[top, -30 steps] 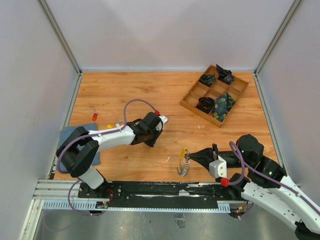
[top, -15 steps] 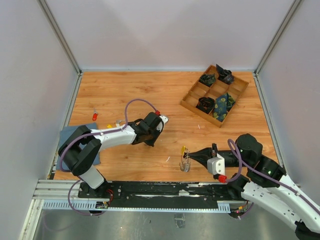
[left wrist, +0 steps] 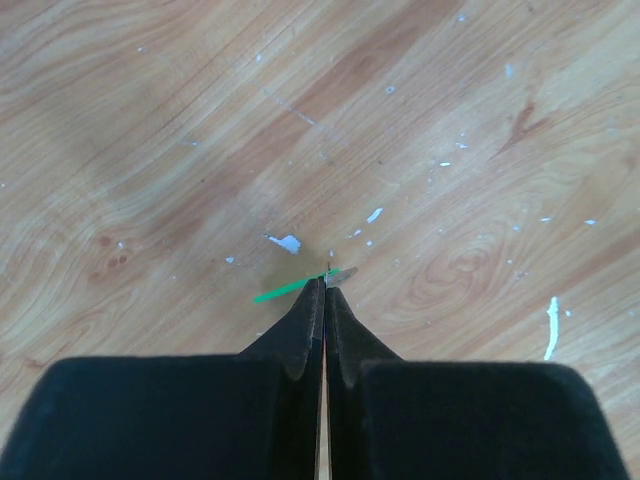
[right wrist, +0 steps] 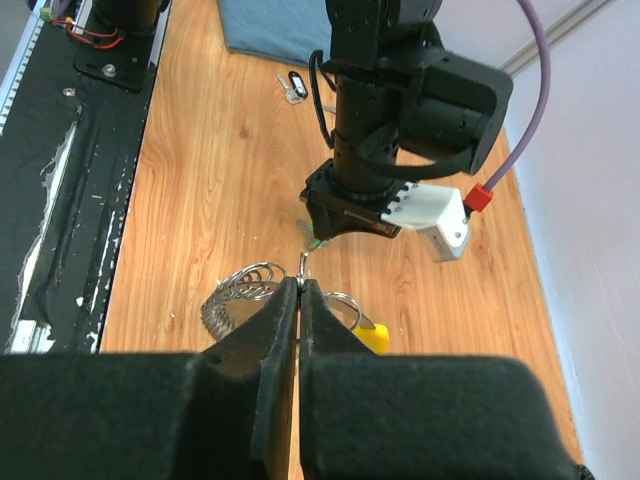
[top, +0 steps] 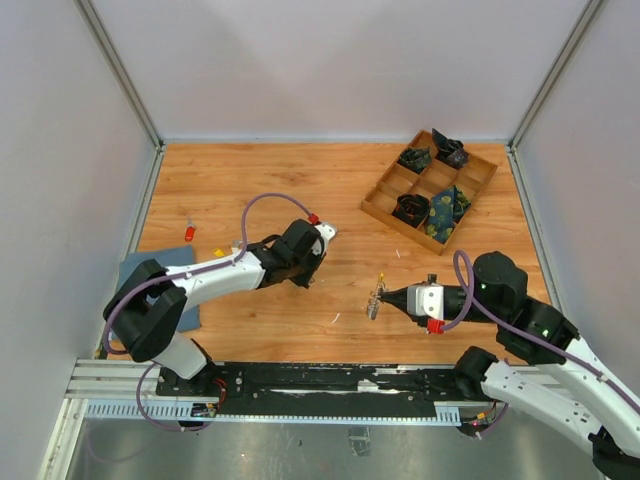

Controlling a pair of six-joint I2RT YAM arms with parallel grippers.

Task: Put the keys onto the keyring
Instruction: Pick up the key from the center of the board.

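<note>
My right gripper (top: 386,296) is shut on the keyring (top: 375,301), a silver wire loop with coiled metal pieces and a yellow piece, and holds it above the table. In the right wrist view the gripper (right wrist: 301,284) pinches the wire, with the coils (right wrist: 240,290) to the left and the yellow piece (right wrist: 373,338) to the right. My left gripper (top: 311,279) is shut on a tiny silver key with a green head (left wrist: 282,291), close over the wood. That key (right wrist: 315,243) hangs just beyond the keyring. Red (top: 189,233), yellow (top: 219,251) and white (top: 237,245) keys lie at the left.
A wooden compartment tray (top: 380,195) with dark rolled fabric bundles stands at the back right. A blue cloth (top: 150,268) lies at the left near edge. A black rail (top: 300,380) runs along the front. Grey walls enclose the table.
My right gripper has lifted the keyring slightly higher and carried it slightly back, turning it a little. My left gripper has shifted slightly, and shut.
</note>
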